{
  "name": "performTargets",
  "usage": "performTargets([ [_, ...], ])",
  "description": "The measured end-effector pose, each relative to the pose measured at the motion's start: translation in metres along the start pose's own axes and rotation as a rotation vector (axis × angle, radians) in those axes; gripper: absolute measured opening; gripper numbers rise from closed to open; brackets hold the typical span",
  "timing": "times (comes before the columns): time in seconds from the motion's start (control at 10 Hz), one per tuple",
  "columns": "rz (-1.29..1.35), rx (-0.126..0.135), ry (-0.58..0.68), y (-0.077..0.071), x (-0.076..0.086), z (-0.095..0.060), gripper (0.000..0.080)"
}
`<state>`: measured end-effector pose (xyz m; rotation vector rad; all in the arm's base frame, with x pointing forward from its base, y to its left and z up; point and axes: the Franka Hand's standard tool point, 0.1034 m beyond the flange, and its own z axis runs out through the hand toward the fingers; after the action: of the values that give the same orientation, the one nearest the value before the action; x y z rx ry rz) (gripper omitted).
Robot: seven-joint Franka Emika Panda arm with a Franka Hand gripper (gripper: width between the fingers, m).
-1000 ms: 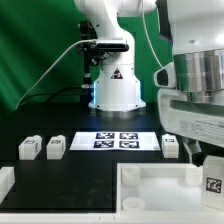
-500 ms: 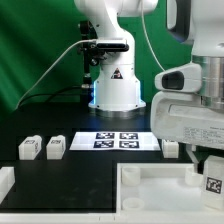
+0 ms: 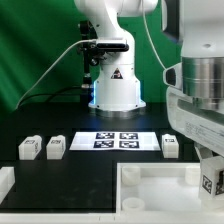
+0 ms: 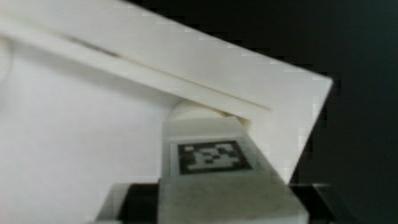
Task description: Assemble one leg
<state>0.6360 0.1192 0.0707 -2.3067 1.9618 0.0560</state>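
My gripper (image 3: 211, 172) is at the exterior view's right, shut on a leg (image 3: 211, 183), a small white block with a black-and-white tag. It holds the leg upright over the right corner of the large white square piece (image 3: 150, 188). In the wrist view the leg (image 4: 215, 150) sits between my dark fingers (image 4: 143, 202), and its far end meets the corner of the square piece (image 4: 89, 120). Three more legs lie on the black table: two at the left (image 3: 29, 148) (image 3: 56, 146) and one at the right (image 3: 171, 145).
The marker board (image 3: 117, 140) lies on the table in front of the robot base (image 3: 115, 85). A white part (image 3: 5, 181) shows at the lower left edge. A green backdrop stands behind.
My hand has shifted a little above the square piece's right corner. The held leg has stayed almost in place.
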Motion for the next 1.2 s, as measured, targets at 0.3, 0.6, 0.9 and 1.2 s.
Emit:
performTargets([
  [0.3, 0.261, 0.019, -0.023, 0.0011, -0.0013, 0.0008, 0.0298],
  [0.6, 0.051, -0.001, -0.008, 0.0027, -0.0011, 0.0026, 0.0493],
  [0.9, -0.387, -0.042, 0.006, 0.0024, -0.0031, 0.0037, 0.0639],
  [1.2, -0.712, -0.05, 0.009, 0.0025, -0.0003, 0.0032, 0.0648],
])
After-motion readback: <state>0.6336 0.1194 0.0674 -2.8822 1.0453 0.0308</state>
